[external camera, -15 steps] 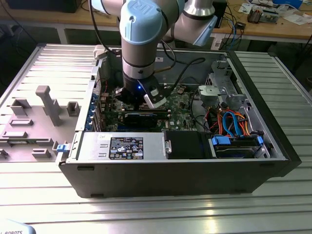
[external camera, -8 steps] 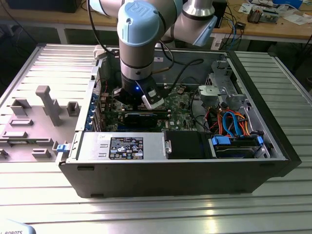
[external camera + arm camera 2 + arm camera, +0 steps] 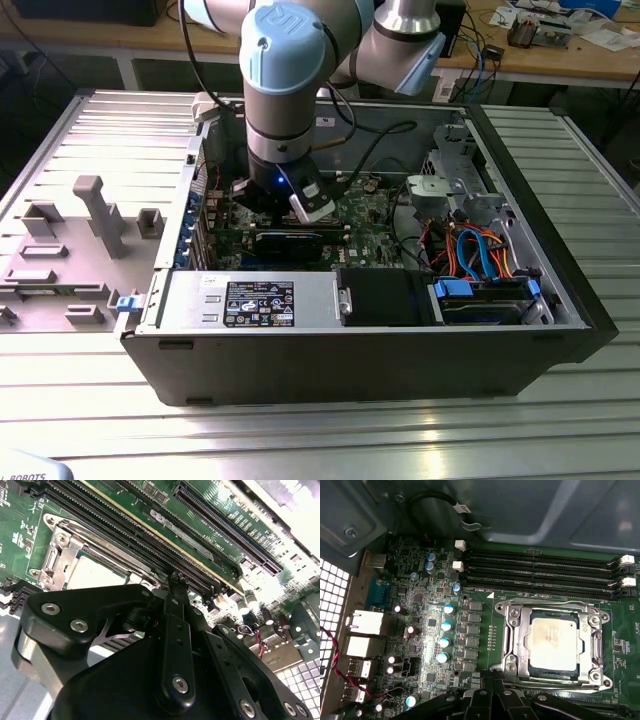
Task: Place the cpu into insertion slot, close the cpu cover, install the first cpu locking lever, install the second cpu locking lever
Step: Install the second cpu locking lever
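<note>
The hand hangs low over the green board inside the open case, its black linkage crowding the second wrist view. The fingers look drawn together into one narrow black tip, nothing pinched between them, and that tip sits right by the long black memory slots; whether it touches the board I cannot tell. In the exterior view the arm drops straight down into the middle of the case, a blue light glowing at its wrist.

Just beside the fingertip lies the slot. The cpu, dull silver and square, is already seated in it. The cover looks folded down around the chip, its shiny frame bordering the metal top on all sides. In the second wrist view the same slot shows with the cpu pale and partly hidden behind the hand. Whether the levers are latched I cannot tell.

Past the slot run four memory slots with white clips at their ends, and on its other side a row of blue-topped capacitors and the rear ports.

The case lies on its side on the ribbed metal worktop, near the middle. A grey fixture tray sits toward the edge at the exterior view's left.
</note>
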Controlling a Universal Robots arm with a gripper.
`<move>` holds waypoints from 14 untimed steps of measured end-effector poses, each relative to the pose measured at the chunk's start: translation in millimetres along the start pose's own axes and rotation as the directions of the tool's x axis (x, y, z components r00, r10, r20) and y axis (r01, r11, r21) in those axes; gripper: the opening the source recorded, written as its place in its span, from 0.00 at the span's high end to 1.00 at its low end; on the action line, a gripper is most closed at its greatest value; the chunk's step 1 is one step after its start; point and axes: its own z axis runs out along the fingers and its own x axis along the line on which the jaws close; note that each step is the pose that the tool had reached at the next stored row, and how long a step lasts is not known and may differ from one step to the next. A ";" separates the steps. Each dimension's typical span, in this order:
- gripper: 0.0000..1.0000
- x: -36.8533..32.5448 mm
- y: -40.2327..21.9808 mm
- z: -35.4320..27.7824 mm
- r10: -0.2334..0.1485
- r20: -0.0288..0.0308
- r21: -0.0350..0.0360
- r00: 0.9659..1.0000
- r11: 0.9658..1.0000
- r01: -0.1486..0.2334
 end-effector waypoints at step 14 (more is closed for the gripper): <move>0.89 -0.2 4.1 2.4 0.000 0.000 -0.003 1.000 1.000 0.000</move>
